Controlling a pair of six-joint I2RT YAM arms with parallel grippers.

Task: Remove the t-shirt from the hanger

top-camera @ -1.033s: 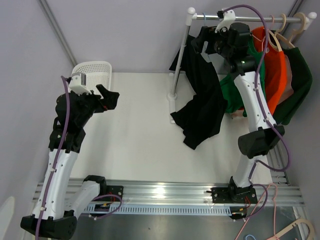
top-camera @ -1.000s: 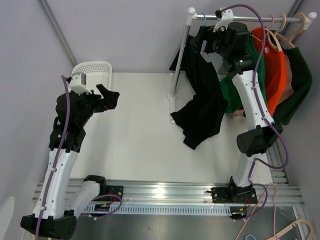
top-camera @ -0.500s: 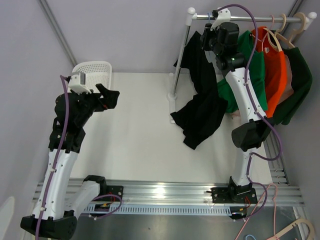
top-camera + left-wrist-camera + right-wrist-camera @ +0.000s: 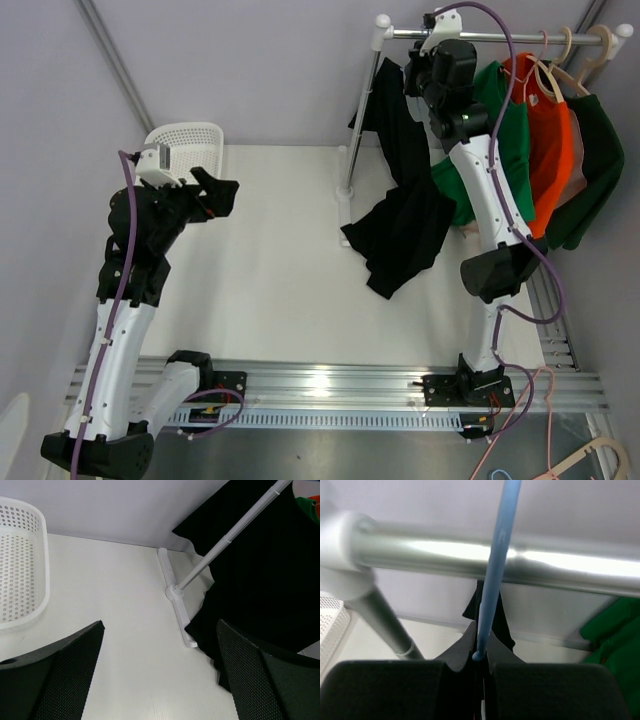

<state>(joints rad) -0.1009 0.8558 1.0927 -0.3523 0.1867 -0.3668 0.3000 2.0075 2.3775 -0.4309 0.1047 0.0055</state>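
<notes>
A black t-shirt (image 4: 405, 215) hangs at the left end of the clothes rail (image 4: 500, 37), and its lower part lies crumpled on the white table. The left wrist view shows the t-shirt (image 4: 260, 570) behind the rack post. Its hanger shows only as a thin blue hook (image 4: 495, 570) looped over the rail (image 4: 470, 555). My right gripper (image 4: 420, 70) is raised right under the rail. In its wrist view the right gripper (image 4: 479, 645) is shut on the blue hook's shaft. My left gripper (image 4: 222, 190) hovers open over the table's left side, and the left gripper (image 4: 160, 623) holds nothing.
A white perforated basket (image 4: 185, 140) stands at the back left of the table. Green (image 4: 505, 120), orange (image 4: 550, 130) and dark green (image 4: 595, 160) shirts hang further right on the rail. The rack post (image 4: 360, 110) and its foot (image 4: 177, 605) stand mid-table.
My right gripper has shut on the blue hanger hook. The black t-shirt's top has shifted with it. The left arm has not moved.
</notes>
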